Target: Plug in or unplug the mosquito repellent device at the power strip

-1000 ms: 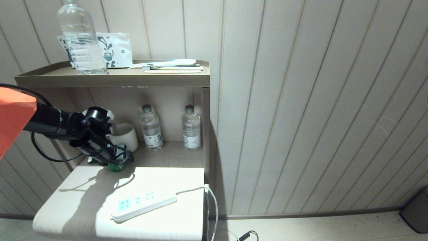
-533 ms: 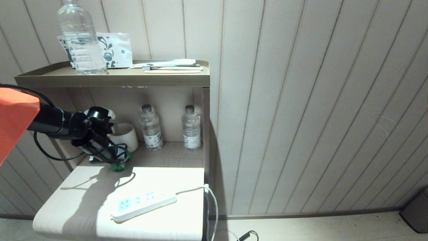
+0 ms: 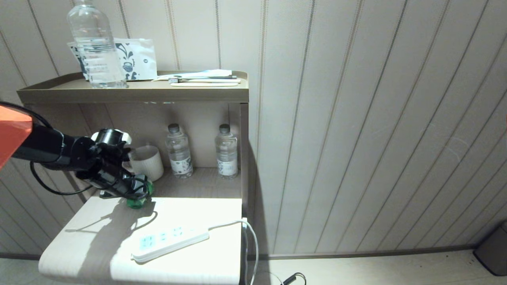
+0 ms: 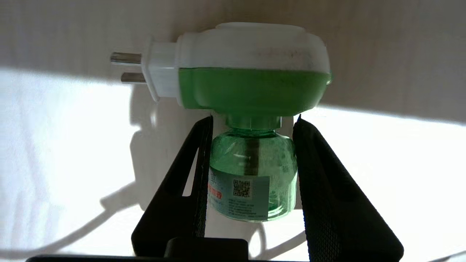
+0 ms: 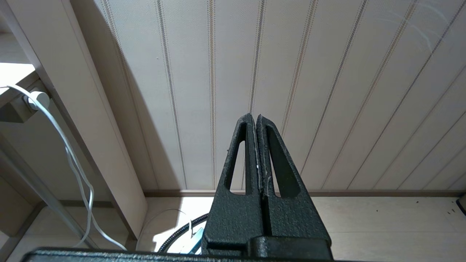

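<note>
Left gripper (image 4: pixel 251 125) pinching mosquito repellent device (image 4: pixel 251 109) by its bottle, head beyond fingertips — prongs sideways

On the brown wooden cabinet's top shelf (image 3: pixel 130 95): large clear plastic water bottle (image 3: pixel 95 47), white printed packet (image 3: pixel 136 59), toothbrush (image 3: pixel 204 80); in the niche below, ribbed white mug (image 3: pixel 148 162) beside two small clear water bottles (image 3: pixel 179 151), against striped beige wall panelling (image 3: pixel 356 118).

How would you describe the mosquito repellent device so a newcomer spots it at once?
Find the pale lower shelf of the stand, where the power strip lies. At its back left the left gripper is closed on the mosquito repellent device, near a mug. It is the only green thing: a small bottle under a white-and-green head.
</note>
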### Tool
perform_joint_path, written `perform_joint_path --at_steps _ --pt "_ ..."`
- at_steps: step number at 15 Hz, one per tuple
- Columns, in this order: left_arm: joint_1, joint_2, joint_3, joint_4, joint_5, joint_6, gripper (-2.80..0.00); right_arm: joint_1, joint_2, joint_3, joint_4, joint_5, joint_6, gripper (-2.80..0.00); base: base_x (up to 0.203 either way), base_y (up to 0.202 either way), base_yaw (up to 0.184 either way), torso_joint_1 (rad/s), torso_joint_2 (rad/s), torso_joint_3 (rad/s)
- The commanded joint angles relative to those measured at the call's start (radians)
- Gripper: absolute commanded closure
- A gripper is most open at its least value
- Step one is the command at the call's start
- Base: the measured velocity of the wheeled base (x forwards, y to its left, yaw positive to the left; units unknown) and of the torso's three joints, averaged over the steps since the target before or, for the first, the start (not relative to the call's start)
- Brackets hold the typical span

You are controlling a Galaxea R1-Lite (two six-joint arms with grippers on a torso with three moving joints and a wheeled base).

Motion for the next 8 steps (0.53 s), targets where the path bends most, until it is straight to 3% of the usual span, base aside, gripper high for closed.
perform_joint_path --at_steps 1,3,8 --pt "0.000 -0.108 0.142 -0.150 -0.004 0.018 0.00 0.000 0.000 0.000 0.000 0.000 0.000 0.00 0.000 0.000 0.000 0.000 0.00 0.000" --pt "0.000 -0.205 0.268 -0.335 -0.011 0.038 0.00 0.000 0.000 0.000 0.000 0.000 0.000 0.00 0.000 0.000 0.000 0.000 0.00 0.000" --pt "0.007 -0.317 0.418 -0.552 -0.028 0.047 0.00 0.000 0.000 0.000 0.000 0.000 0.000 0.00 0.000 0.000 0.000 0.000 0.00 0.000"
